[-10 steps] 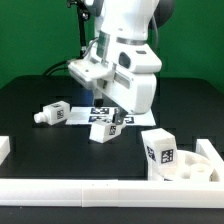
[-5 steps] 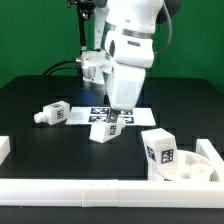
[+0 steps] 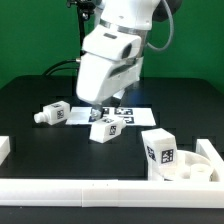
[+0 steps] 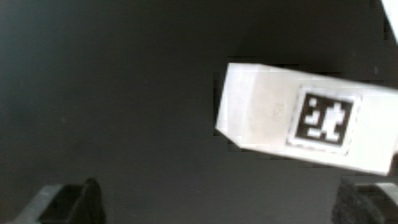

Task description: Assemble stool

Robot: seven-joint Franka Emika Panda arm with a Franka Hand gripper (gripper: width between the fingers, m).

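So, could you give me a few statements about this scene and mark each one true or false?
1. The gripper is holding a leg. False: it is open and empty.
2. Three legs are in sight on the table: the left leg, the middle leg and the right leg. True.
3. The seat sits at the exterior view's left. False: it is at that view's right.
4. The table is black. True.
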